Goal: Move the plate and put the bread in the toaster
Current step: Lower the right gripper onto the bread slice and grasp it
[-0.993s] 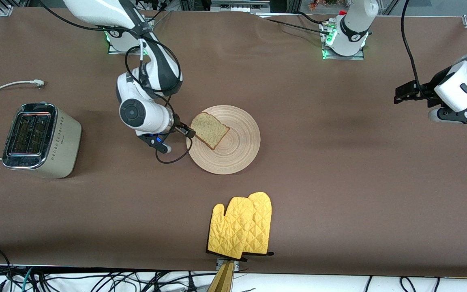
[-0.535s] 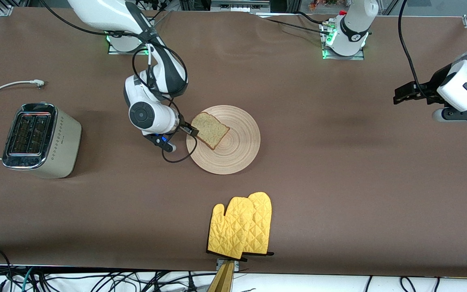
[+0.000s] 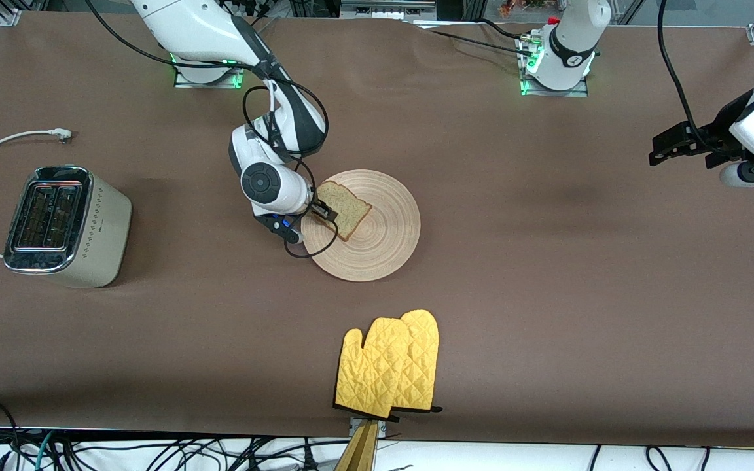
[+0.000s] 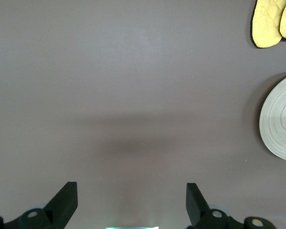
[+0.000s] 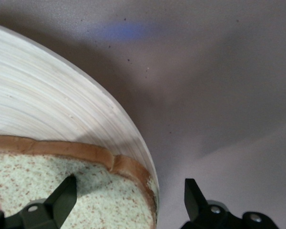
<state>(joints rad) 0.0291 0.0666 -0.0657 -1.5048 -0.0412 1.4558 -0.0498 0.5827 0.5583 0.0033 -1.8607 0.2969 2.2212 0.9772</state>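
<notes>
Right tool (image 3: 322,210) spread, low over bread (image 3: 345,209) edge on plate (image 3: 377,242). Left tool (image 3: 665,149) spread, waiting above bare bench (image 3: 547,294).

1. I looked for readable text, labels, brands, numbers and signs in all three views, and I cannot read any.
2. On the toaster (image 3: 66,226), the side wall carries only a pattern of small diamond dots, at about 4 o'clock from its slots. I see also a tiny dark mark there, but it is too small for me to read.
3. On the base of the left arm (image 3: 557,55) there is a small dark round mark. I cannot tell what it says.
</notes>
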